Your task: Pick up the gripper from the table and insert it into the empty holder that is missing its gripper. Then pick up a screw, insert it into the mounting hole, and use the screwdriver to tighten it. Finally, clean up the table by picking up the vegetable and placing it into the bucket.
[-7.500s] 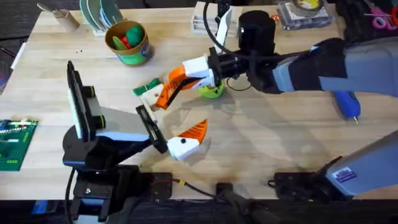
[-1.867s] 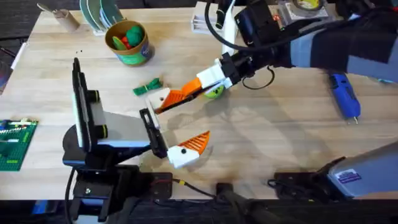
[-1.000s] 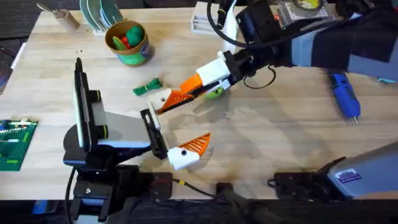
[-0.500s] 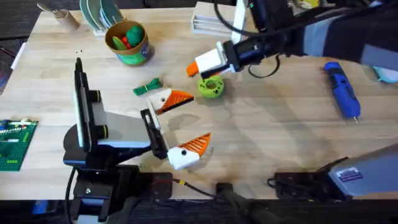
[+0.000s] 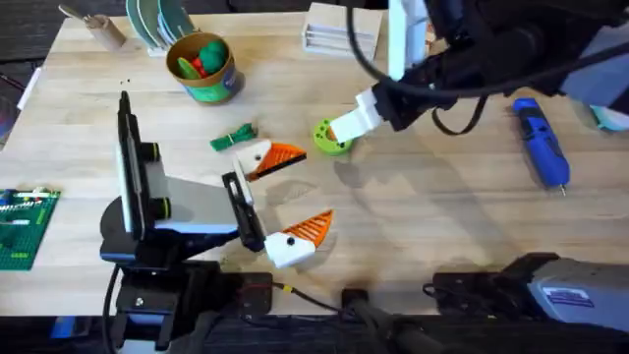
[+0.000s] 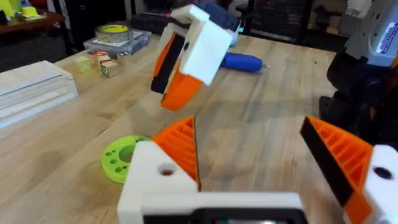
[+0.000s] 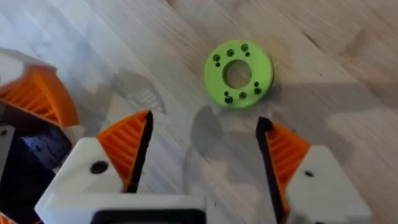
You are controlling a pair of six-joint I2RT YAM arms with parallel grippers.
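Note:
The cream-white holder (image 5: 253, 155) lies left of table centre with the orange gripper (image 5: 285, 154) seated against its slanted face. My right gripper (image 5: 341, 129) hangs open and empty to their right, over the lime-green disc (image 5: 331, 139); its wrist view has the disc (image 7: 238, 73) past the spread fingers (image 7: 127, 146). My left gripper (image 5: 313, 224) rests open and empty near the front edge. The dark green vegetable (image 5: 234, 136) lies just left of the holder. The green-and-yellow bucket (image 5: 202, 67) stands at the back left. The blue screwdriver (image 5: 542, 144) lies at the right. Any screw is out of view.
A flat white box (image 5: 329, 27) and a tan cup (image 5: 102, 29) stand along the back edge. A green board (image 5: 22, 226) lies at the left edge. In the left wrist view the right gripper (image 6: 186, 65) hangs above the disc (image 6: 121, 158). Bare wood spans the middle right.
My right gripper let go of the orange gripper at the holder, opened, and drew back to the right over the lime disc. The left arm stayed still.

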